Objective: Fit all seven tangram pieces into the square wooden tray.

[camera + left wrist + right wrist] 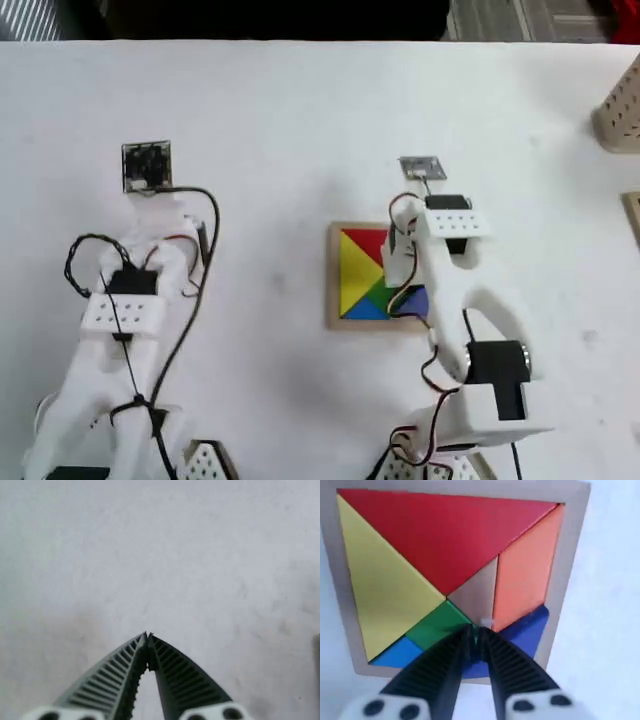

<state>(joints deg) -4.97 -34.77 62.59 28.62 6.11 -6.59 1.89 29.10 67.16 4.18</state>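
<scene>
**Right arm** (pixel 450 290): bent forward over the near right part of the tray (pixel 333 275), wrist pointing down into it.

**Right fingers** (pixel 445 665): drawn together tip to tip and holding nothing. The tips are over the spot in the tray where the green piece (pixel 437 625), dark blue piece (pixel 527 632) and tan triangle (pixel 477 592) meet. Contact cannot be told.

**Left arm** (pixel 125 300): well apart from the tray, off its left side.

**Left fingers** (pixel 120 675): closed tip to tip and empty, above the bare tabletop (pixel 300 120).

**Tray**: square with a wooden rim, lying flat on the tabletop.
- Red triangle (pixel 450 535): along the tray's far side.
- Yellow triangle (pixel 385 585): along its left side.
- Orange piece (pixel 525 575): along its right side.
- Light blue piece (pixel 395 652): in its near left corner.
- Dark blue piece: in its near right corner.
- Green piece: between the two blue ones.
- Tan triangle: at the tray's centre; whether it is a piece or bare tray floor cannot be told.
</scene>
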